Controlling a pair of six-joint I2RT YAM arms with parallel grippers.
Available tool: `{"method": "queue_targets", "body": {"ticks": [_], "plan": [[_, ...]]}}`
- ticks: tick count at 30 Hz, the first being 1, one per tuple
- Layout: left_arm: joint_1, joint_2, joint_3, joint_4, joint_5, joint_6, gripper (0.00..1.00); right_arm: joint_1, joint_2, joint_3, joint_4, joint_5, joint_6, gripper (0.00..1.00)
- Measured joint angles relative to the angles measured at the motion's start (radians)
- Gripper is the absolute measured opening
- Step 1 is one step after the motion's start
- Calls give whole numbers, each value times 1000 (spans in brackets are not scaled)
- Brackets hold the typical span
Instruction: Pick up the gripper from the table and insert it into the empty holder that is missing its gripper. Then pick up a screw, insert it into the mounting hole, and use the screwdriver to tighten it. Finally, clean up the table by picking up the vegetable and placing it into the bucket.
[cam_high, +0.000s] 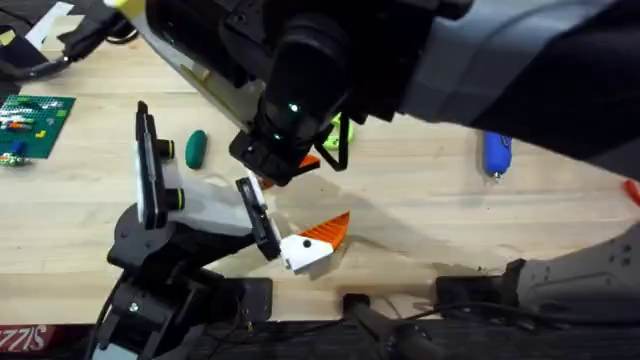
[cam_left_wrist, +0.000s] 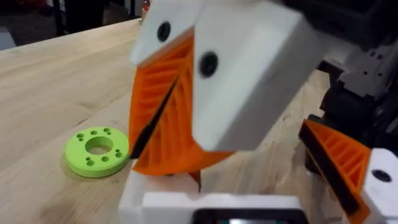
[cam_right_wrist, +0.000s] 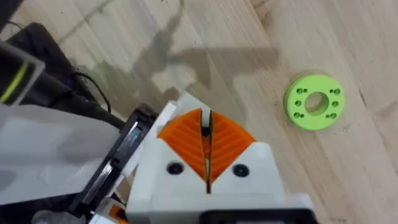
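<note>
1. White and orange, the loose gripper is held in the right hand, close against the end of the left arm. This is only my reading of that piece.
2. I cannot tell whether the left hand has hold of it, or whether that hand is apart or together.
3. The right hand hangs by the end of the left arm, under its big dark arm reaching across the middle. Its orange pads are pressed together with the piece between them.
4. A black upright bracket stands by the left arm. It is not the holder, which is on the left hand.
5. The vegetable sits just beyond the bracket, apart from both hands. The green disc lies near the right hand. The screwdriver rests well off to the right, untouched.
6. I judge the first step to be in hand, getting the gripper up and into its holder. The screw, the tightening and the tidy-up are not yet begun.
7. The next move calls for fitting the held piece into the left hand's empty mount. The piece must be lined up with the holder's slot before it is pushed in. A skewed grasp would likely jam it.
</note>
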Motion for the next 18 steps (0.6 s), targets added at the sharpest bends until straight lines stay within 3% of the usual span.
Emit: {"method": "queue_targets", "body": {"ticks": [2, 4, 9, 10, 18], "plan": [[0, 0, 0, 0, 0, 0, 983, 0, 0, 0, 0, 0, 3, 28], [0, 0, 0, 0, 0, 1, 983, 0, 0, 0, -3, 0, 7, 149], [1, 0, 0, 0, -4, -11, 983, -18, 0, 0, -7, 55, 4, 899], [1, 1, 0, 0, -5, -13, 983, -25, -1, 0, -7, 60, 3, 965], [1, 1, 0, 0, -4, -14, 983, -28, -2, 0, -8, 65, 4, 996]]}}
